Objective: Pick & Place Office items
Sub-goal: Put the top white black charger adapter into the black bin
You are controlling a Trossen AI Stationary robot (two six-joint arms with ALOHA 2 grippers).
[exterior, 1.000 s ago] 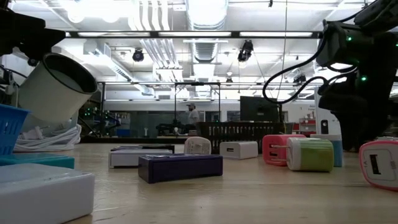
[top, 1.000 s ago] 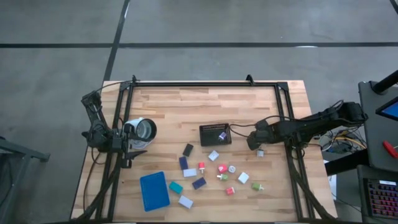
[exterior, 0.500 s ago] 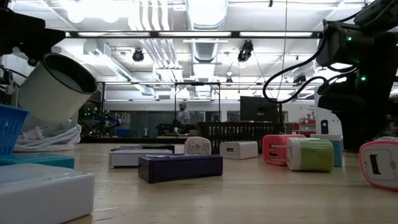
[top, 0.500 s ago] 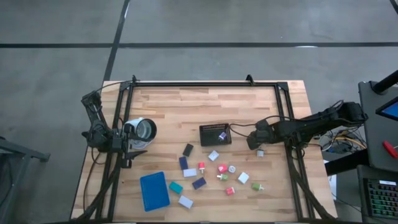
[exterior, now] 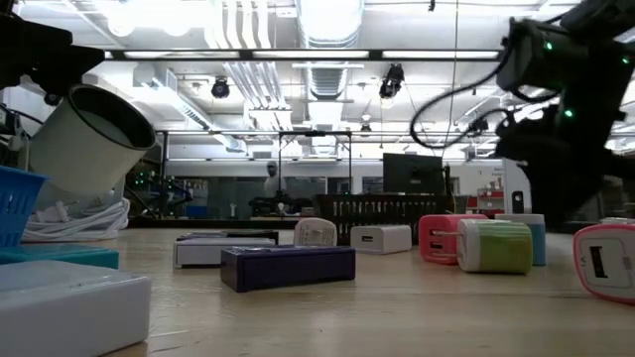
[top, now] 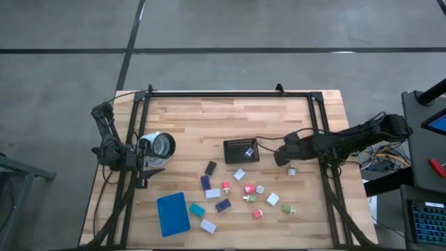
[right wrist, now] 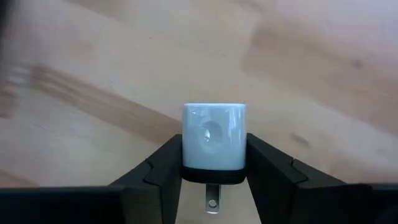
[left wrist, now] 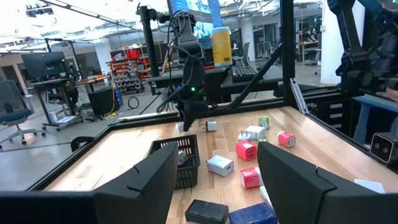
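My right gripper [top: 290, 166] hangs over the table's right part, just right of the black mesh basket [top: 241, 150], and is shut on a small white charger block [right wrist: 214, 143]. The other office items lie flat and scattered on the wood nearer the near edge: navy [top: 205, 183], teal [top: 197, 209] and white [top: 208, 225] blocks, and red [top: 226, 187], pink [top: 249, 189] and green [top: 288, 208] plug bits. One lilac piece [top: 249, 150] lies inside the basket. My left gripper [left wrist: 217, 158] waits at the table's left edge, open and holding nothing. My right gripper pinches the white charger block between its two fingers [right wrist: 163, 167], by the two opposite sides of its prong end [right wrist: 214, 169]. The fingers come from above, pointing down. The block is held between them, clear of the wood, with a metal prong [right wrist: 212, 202] pointing back up between the fingers.
A flat blue tray [top: 173, 213] lies near the near-left corner. A white cup-like cylinder [top: 160, 145] sits tilted beside the left arm. A black frame [top: 230, 94] runs along the table's far edge and sides. Bare wood stretches beyond the basket. A person [exterior: 271, 183] moves far behind.
My right gripper has risen a little and shifted slightly toward the table's left, toward the basket, now shut on the white charger block, which has moved with it. The person in the room behind has walked leftward.
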